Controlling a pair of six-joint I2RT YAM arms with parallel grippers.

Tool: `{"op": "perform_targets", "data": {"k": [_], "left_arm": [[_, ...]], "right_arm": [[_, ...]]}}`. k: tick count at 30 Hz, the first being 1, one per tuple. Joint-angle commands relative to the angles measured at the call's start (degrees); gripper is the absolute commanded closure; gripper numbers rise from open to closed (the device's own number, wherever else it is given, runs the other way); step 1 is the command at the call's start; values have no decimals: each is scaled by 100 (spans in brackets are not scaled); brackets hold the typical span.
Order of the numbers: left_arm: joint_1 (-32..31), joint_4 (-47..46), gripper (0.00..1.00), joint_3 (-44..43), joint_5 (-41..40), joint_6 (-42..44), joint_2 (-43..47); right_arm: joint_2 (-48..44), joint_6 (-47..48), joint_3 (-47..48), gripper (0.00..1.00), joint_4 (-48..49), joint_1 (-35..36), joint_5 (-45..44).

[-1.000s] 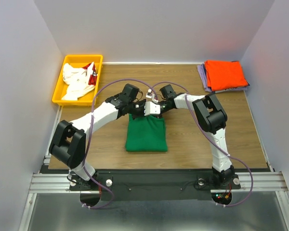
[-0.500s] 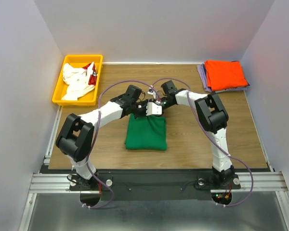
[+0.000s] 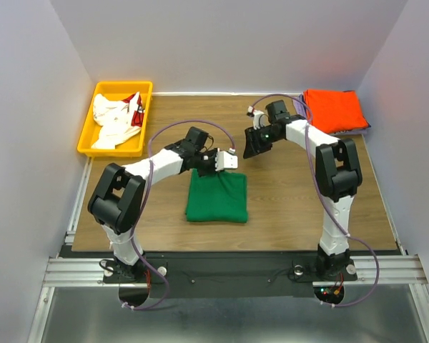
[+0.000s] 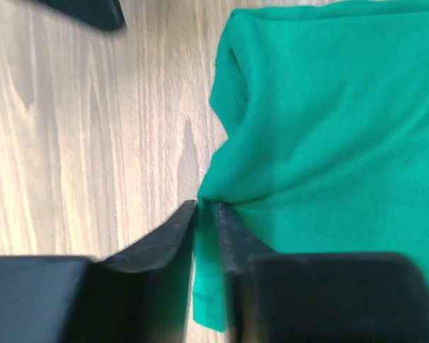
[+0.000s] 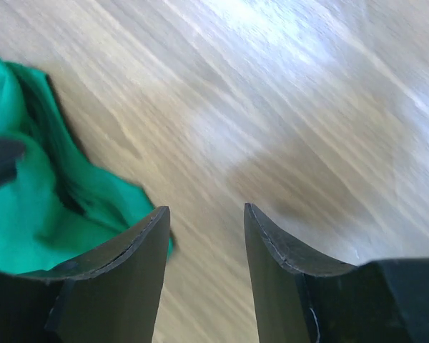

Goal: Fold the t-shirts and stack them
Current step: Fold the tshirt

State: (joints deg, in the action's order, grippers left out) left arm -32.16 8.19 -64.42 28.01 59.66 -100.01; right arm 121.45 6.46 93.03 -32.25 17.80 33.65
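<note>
**Desk:** Where do you stand?

**Me:** My left gripper (image 4: 206,211) is nearly closed on a thin fold at the far edge of the green shirt (image 3: 216,198). The shirt lies folded on the table (image 3: 286,207), near centre. My right gripper (image 3: 252,145) is partly open and holds nothing. It hangs over bare wood just right of the shirt's far edge and clear of it.

**Desk:** What worries you?

**Me:** The pinch. It is shallow and on 1 side only, and I may have only the top layer. If I lift now, I think the lower layers will stay down and the fold will open. If I drag it toward the far right, 1 corner will lead and the rectangle will skew. The cloth could also slip out of so thin a bite.

**Desk:** And the count?

**Me:** There is 1 green shirt and 1 orange shirt (image 3: 334,111), which is folded at the far right. I can see a purple cloth under that one. There is 1 yellow bin (image 3: 88,136) at the far left holding white shirts (image 3: 113,121) with red. They are bunched, so I cannot count them.
</note>
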Motion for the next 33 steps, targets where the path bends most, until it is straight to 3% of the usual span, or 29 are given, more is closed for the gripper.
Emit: {"op": "perform_targets", "data": {"k": [1, 5, 15, 33], "left_arm": [[271, 411, 63, -412, 467, -209, 218], [649, 947, 55, -589, 1057, -595, 578], [1519, 1160, 54, -220, 1426, -1552, 482], [1810, 1106, 54, -633, 1751, -1914, -546]], "right_arm": [[-587, 172, -303, 48, -299, -101, 588], [-851, 172, -698, 47, -291, -110, 1178], [-649, 171, -743, 48, -247, -40, 1592], [-438, 479, -1068, 49, -247, 197, 1750]]}}
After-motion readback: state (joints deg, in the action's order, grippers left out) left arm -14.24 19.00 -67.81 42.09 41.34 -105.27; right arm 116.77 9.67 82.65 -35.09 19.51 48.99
